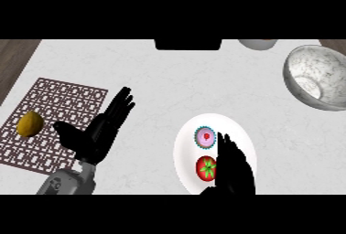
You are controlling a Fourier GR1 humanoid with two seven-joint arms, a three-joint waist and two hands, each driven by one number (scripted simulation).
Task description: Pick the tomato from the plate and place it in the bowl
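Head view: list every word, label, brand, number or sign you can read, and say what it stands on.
None: no readable text anywhere.
The placemat carries only a lattice pattern.
The bowl shows marbling, no lettering.
The plate, tomato and cupcake bear no labels.

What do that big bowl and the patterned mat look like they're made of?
The bowl looks like marble or marbled ceramic: white with grey veins and a smooth, faintly glossy inside. The mat looks like woven fabric or flat plastic, matte dark brown with a pale lattice pattern; which one is hard to tell. A lemon lies on it.
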